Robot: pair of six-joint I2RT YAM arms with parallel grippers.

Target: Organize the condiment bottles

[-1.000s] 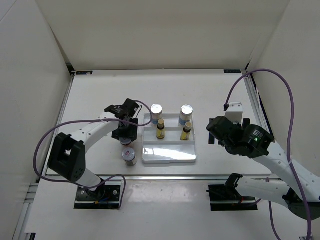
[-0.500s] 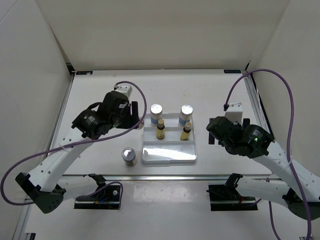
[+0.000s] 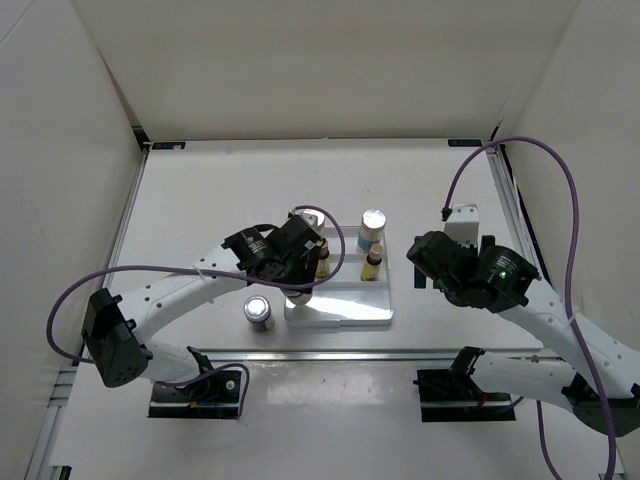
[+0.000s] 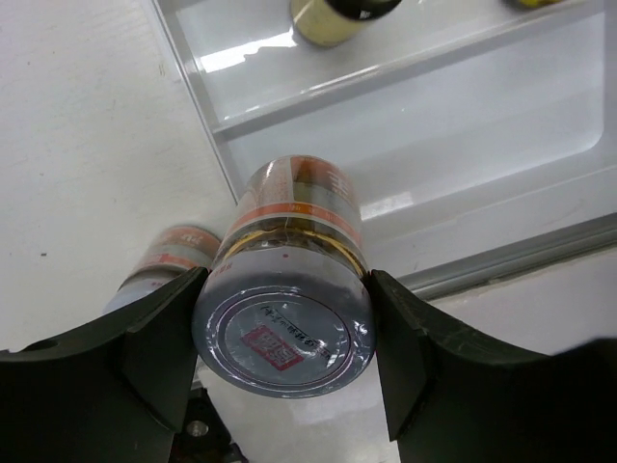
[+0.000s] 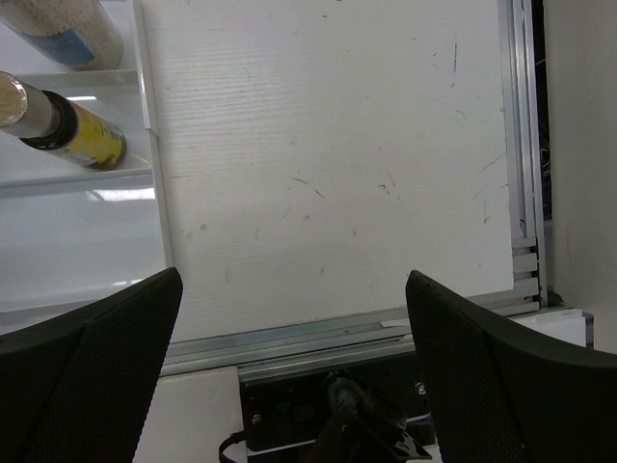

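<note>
The left end effector (image 4: pixel 286 280) pinches a short silver-lidded jar (image 4: pixel 284 333) by its shoulders, one dark finger pressed against each side just under the lid. This leaves the orange-labelled body hanging free below, so it can be lowered without the fingers fouling a wall. The jar sits at the near-left corner of the white three-row tray (image 3: pixel 340 318), over or just inside the left end of the near row. Its base is still above the tray floor. That row looks like the intended home. The far row carries the tall white bottles, one (image 3: pixel 373 228) in full view and the other (image 3: pixel 311 214) half hidden behind the left arm. The middle row carries the tiny yellow bottles (image 3: pixel 372 265), so each kind has a row of its own and the near one holds nothing yet. The second short jar (image 3: pixel 259 312) stands upright on the desk (image 3: pixel 200 200) just beside the tray's left wall, near the held jar but apart from it, probably waiting its turn for the same row. The right end effector (image 5: pixel 294 280) hangs over bare desk to the right of the tray with its fingers spread wide and nothing between them. It is well clear of the left arm's work, which suits a placement that needs only one arm. The next move likely calls for a straight, gentle descent, since the jar is close to the tray's left wall and could catch on it.
</note>
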